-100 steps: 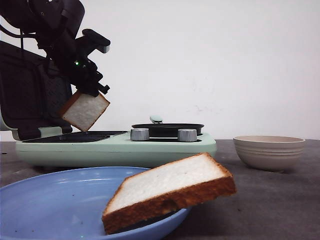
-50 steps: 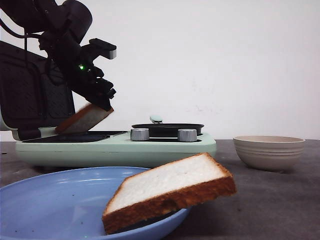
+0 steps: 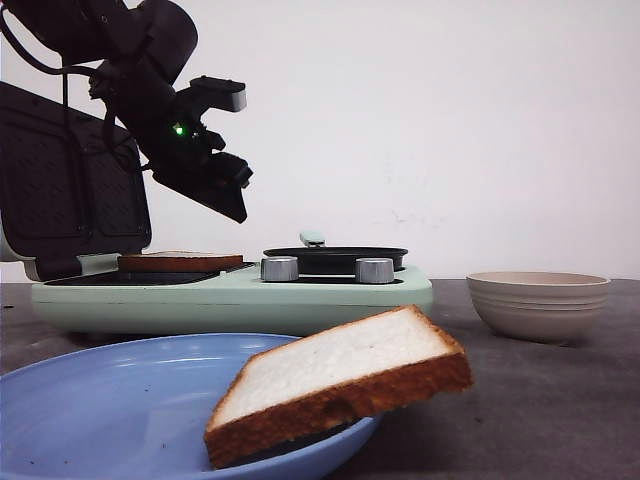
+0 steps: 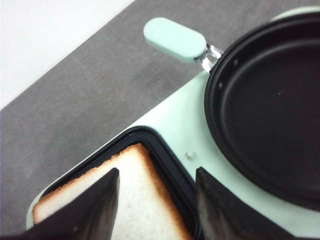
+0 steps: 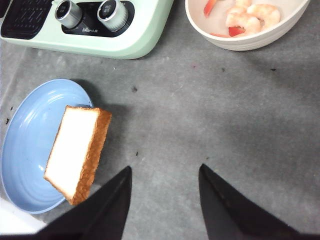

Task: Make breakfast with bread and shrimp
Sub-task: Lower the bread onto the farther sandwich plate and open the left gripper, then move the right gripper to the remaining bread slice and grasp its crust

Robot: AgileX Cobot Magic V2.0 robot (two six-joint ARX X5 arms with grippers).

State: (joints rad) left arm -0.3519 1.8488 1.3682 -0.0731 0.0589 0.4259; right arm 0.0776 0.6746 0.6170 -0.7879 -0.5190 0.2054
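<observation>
Unreadable small print between knobs (image 5: 85, 11)

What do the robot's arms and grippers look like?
The left arm is black and chunky, with rounded joints, a black cable looping beside it and a tiny green light glowing on it. A small black box with a silver-grey end sticks out above its wrist. Both the left gripper and the right gripper have flat, black, pointed fingers.

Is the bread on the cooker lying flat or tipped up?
Flat. The bread lies level in the cooker's dark tray, and the left pincer hangs open above it, not touching.
</observation>
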